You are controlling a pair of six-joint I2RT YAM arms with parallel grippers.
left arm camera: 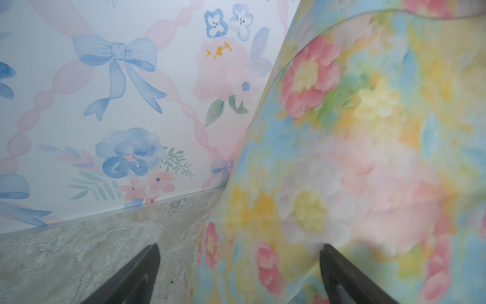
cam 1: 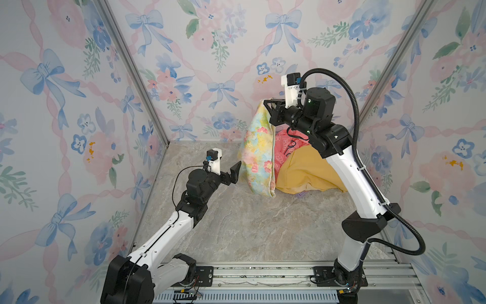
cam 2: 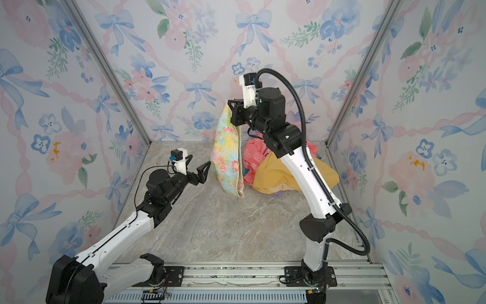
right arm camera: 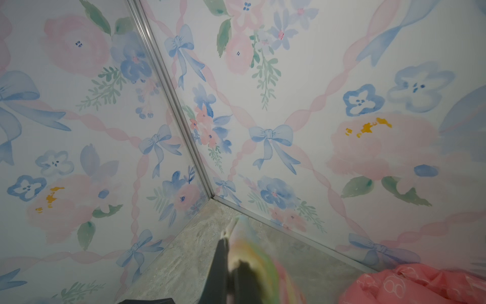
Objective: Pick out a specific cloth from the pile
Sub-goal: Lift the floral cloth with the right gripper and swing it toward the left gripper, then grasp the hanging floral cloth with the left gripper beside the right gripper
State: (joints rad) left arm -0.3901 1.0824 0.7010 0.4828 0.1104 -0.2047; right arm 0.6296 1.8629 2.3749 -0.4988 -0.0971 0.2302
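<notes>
The metal rail (cam 1: 263, 275) at the near edge carries two arms. The one pastel cloth (cam 1: 259, 155) is thin, pale yellow, mint and light blue with pink flowers. It hangs lengthwise from the right hand (cam 1: 266, 101), which is clamped on its top corner; its bottom fold seems to brush the tabletop (cam 1: 236, 226). The left hand (cam 2: 197, 164) gapes wide, holding nothing, just beside it. Behind sits the pile (cam 2: 271, 172): one coral-pink cloth (cam 1: 285, 146), one mustard cloth (cam 1: 302, 168), a lilac scrap (cam 1: 302, 195).
</notes>
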